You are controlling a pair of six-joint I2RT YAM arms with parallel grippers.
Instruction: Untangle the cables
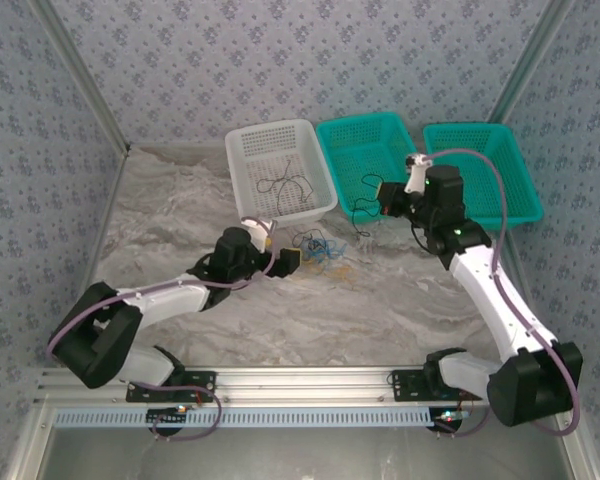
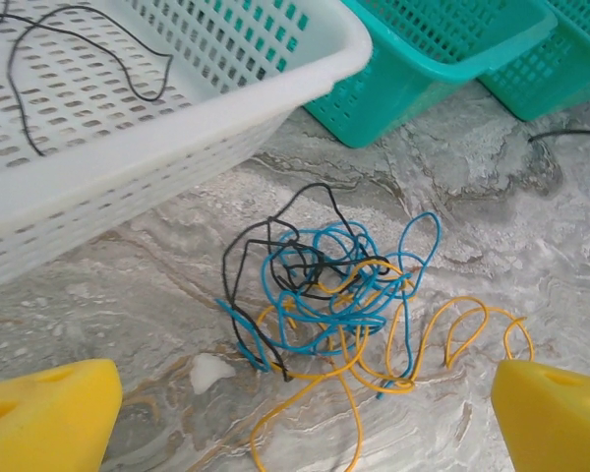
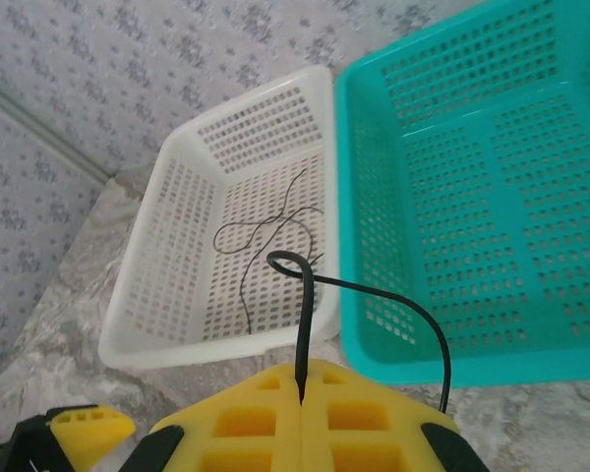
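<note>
Left wrist: left pincer (image 2: 300, 418) wide over cables (image 2: 320, 295)

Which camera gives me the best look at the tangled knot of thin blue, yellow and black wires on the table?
The left wrist view: the tangled knot of thin blue, yellow and black wires lies close up, each strand traceable. The top external view shows the knot as a tiny smudge.

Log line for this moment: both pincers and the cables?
left pincer: open, facing black-blue-yellow tangle on table | right pincer: shut on black cable | white basket: another black strand inside
</note>
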